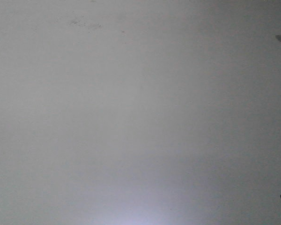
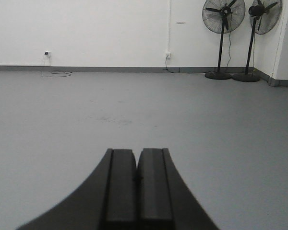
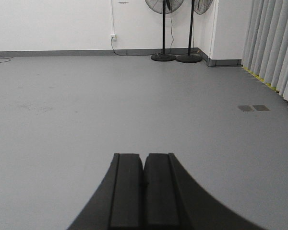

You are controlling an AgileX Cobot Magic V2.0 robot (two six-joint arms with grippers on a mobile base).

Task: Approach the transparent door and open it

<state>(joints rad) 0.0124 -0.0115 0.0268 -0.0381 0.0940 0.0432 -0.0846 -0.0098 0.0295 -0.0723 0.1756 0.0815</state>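
Observation:
The transparent door is out of view in every frame. My left gripper [image 2: 136,152] is shut, its two dark fingers pressed together with nothing between them, held low over bare grey floor. My right gripper [image 3: 144,156] is likewise shut and empty, pointing across the floor towards the far white wall. The front view shows grey floor with two small dark shapes at the right edge.
Two black pedestal fans [image 2: 223,38] [image 2: 258,40] stand by the far white wall, seen also as fans [image 3: 163,31] in the right wrist view. Grey curtains [image 3: 273,48] hang on the right. Wall sockets [image 2: 167,55] and a loose cable [image 2: 55,74] lie along the skirting. Two floor plates [image 3: 253,108] sit near the curtains.

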